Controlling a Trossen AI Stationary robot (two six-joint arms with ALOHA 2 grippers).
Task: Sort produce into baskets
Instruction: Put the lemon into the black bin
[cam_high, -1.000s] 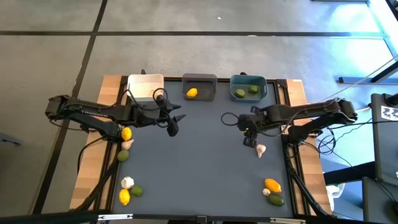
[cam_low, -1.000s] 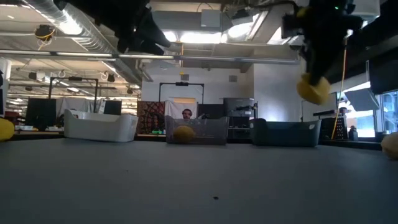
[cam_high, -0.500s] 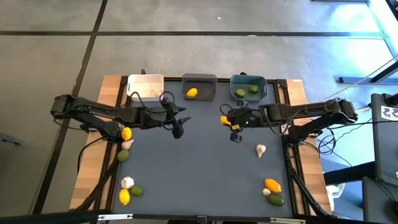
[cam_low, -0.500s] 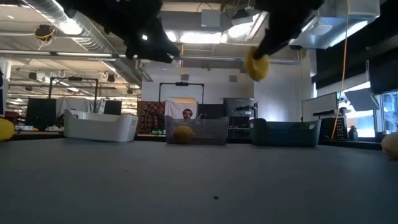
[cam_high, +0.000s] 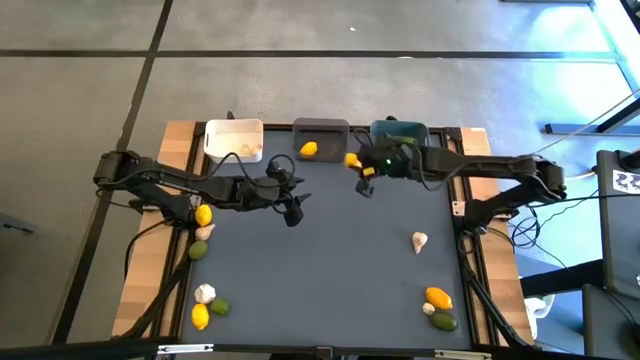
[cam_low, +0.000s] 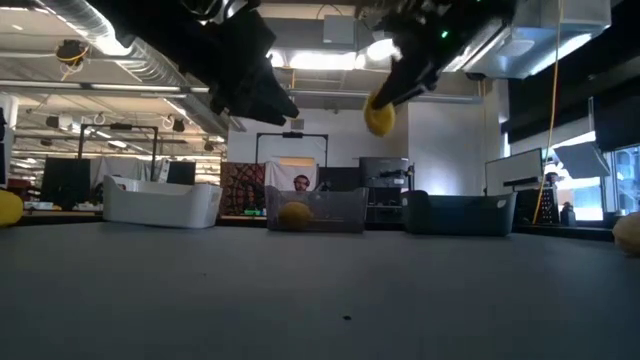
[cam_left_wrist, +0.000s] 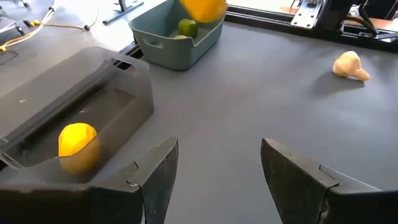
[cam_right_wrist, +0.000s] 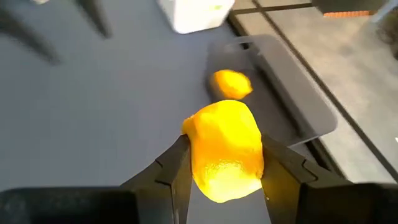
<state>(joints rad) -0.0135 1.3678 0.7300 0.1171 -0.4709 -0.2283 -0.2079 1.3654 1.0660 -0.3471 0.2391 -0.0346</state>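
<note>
My right gripper (cam_high: 358, 170) is shut on a yellow lemon (cam_right_wrist: 225, 149), held above the table just in front of the dark grey bin (cam_high: 321, 132); the lemon also shows in the low view (cam_low: 378, 115). That bin holds one lemon (cam_high: 309, 149). The white bin (cam_high: 234, 140) stands to its left. The teal bin (cam_left_wrist: 180, 37), to its right, holds a lime (cam_left_wrist: 187, 27). My left gripper (cam_left_wrist: 217, 180) is open and empty over the table's middle (cam_high: 290, 212), facing the bins. My right gripper pinches the lemon between its two fingers, one on each of its opposite sides (cam_right_wrist: 199, 146). The fingers come from the table's right, slanting down. The lemon is lifted clear of the table.
A garlic bulb (cam_high: 419, 240) lies on the table's right half. A lemon (cam_high: 204, 214), a garlic (cam_high: 203, 232) and a lime (cam_high: 198, 249) lie at the left edge. More produce lies at the front left (cam_high: 204, 294) and front right (cam_high: 438, 297).
My right gripper has carried the lemon from the table's right half toward the far edge and leftward, up to the dark grey bin's front. The lemon has stayed clear of the table. My left gripper has drifted a little toward the right.
</note>
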